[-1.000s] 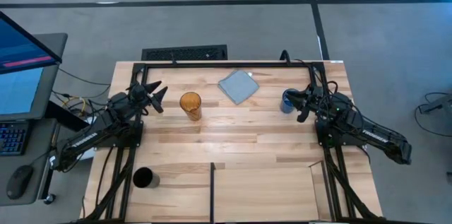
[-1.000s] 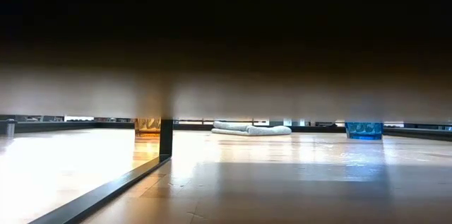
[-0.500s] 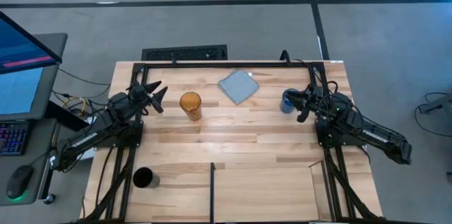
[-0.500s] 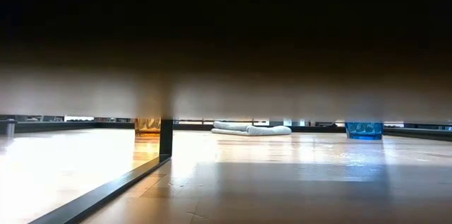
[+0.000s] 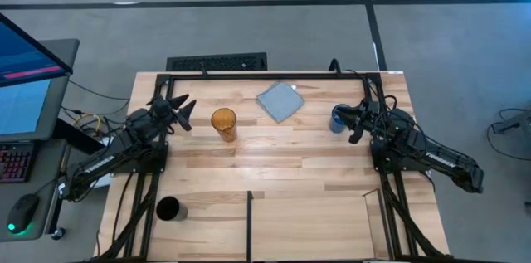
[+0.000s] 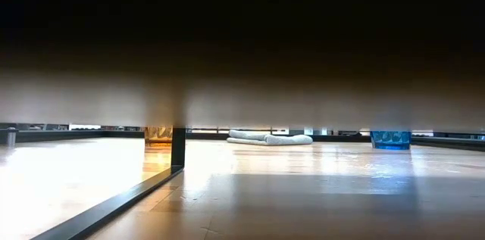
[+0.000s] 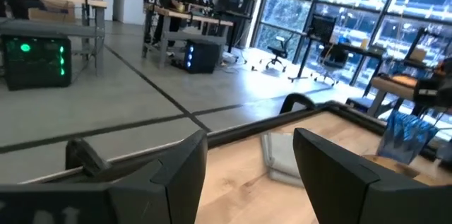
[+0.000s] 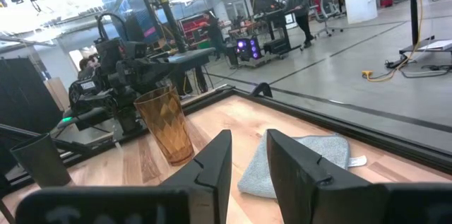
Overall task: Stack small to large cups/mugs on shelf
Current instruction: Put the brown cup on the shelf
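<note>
High view. Nothing stacked yet. Amber tumbler [image 5: 223, 123] stands upright at about 11 o'clock from table centre. Blue cup [image 5: 338, 119] at about 2 o'clock, just beside the right gripper [image 5: 355, 122], whose fingers look close together and hold nothing. Black cup [image 5: 168, 208] far off at 8 o'clock, left of the black divider bar [image 5: 250, 223]. The shelf section [image 5: 307, 226] at 5 to 6 o'clock is bare wood. Grey-blue cloth [image 5: 280, 101] lies at 12 o'clock. Left gripper [image 5: 184, 113] sits at 10 o'clock, fingers spread, short of the tumbler.

Low view. Upper part blocked by something dark. Tumbler base [image 6: 158, 134] shows behind the divider post [image 6: 178, 147]; cloth [image 6: 270, 138] mid-field; blue cup [image 6: 390, 138] to the right.

Left wrist view. Own fingers [image 7: 182, 174] wide apart, empty; cloth [image 7: 282, 155] and blue cup [image 7: 405, 136] beyond.

Right wrist view. Own fingers [image 8: 212, 171] with a narrow gap, gripping nothing; tumbler [image 8: 165, 124], cloth [image 8: 296, 157], black cup [image 8: 41, 160] ahead.

Risks, my reading: the blue cup sits so near the right gripper that a sideways swing could knock it over or off the table's right edge. The tall tumbler tips readily if nudged high on its wall. Size order is hard to judge from here; nesting wrongly would jam.
</note>
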Robot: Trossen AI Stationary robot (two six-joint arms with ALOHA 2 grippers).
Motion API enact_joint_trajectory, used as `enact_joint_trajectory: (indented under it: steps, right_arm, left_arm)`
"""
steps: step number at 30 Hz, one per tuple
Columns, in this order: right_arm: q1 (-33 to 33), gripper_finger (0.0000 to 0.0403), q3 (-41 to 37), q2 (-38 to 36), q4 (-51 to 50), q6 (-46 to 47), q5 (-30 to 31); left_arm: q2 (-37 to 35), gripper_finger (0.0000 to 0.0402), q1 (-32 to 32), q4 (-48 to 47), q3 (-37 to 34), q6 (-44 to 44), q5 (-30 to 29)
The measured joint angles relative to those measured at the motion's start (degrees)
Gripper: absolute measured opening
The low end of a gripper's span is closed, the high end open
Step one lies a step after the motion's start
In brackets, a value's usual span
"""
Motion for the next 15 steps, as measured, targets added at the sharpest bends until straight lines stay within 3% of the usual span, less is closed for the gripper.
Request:
enact_joint_trajectory:
  steps: [15]
  right_arm:
    - [0.0,0.0113,0.0,0.0,0.0,0.0,0.0]
  left_arm:
    - [1.7,0.0203,0.0,1.1,8.4,1.8,7.5]
